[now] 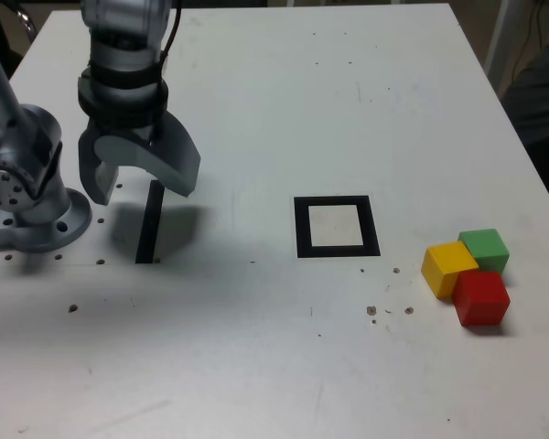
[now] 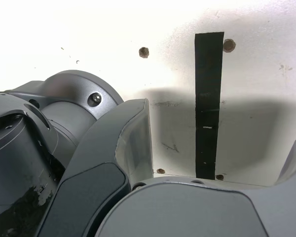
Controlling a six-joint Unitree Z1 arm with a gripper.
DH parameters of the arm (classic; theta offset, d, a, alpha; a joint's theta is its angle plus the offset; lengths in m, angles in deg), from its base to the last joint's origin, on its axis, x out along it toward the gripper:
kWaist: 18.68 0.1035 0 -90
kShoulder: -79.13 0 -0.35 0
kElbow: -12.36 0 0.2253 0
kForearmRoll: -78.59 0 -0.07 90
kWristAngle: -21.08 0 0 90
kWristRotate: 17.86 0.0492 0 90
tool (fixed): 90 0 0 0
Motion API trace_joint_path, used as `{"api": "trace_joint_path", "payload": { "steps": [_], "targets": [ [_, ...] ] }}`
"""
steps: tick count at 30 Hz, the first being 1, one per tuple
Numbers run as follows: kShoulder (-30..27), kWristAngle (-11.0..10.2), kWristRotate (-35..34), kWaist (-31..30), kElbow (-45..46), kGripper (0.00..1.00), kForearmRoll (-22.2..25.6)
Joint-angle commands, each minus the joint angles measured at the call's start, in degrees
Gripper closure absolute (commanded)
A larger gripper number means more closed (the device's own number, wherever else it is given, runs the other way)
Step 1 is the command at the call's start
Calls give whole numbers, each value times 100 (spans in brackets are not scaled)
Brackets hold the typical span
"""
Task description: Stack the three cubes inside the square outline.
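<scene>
Red (image 1: 481, 298), yellow (image 1: 449, 269) and green cubes (image 1: 484, 250) clustered tightly; risk of neighbours being knocked during grasping; grey metal hand (image 1: 146, 179) wide, empty.

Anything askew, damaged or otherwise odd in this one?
Nothing spilled or toppled. The tabletop is marred, though: dark pits and scuffs are scattered across it, and the wrist view shows a hole right beside the black strip. The red cube, yellow cube and green cube look undamaged.

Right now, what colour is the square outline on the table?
The square outline is black around a white centre; it shows best in the exterior view.
</scene>
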Motion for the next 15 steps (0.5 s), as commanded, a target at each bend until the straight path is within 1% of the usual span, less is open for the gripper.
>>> {"api": "trace_joint_path", "payload": {
  "steps": [1, 7, 10, 15],
  "targets": [
    [-45, -6, 8, 6, 17, 0, -25],
    [-71, -10, 8, 6, 47, 0, -123],
    [-71, -48, 12, 6, 49, 1, -163],
    [-49, -100, 17, 6, -25, 1, -97]
  ]
}}
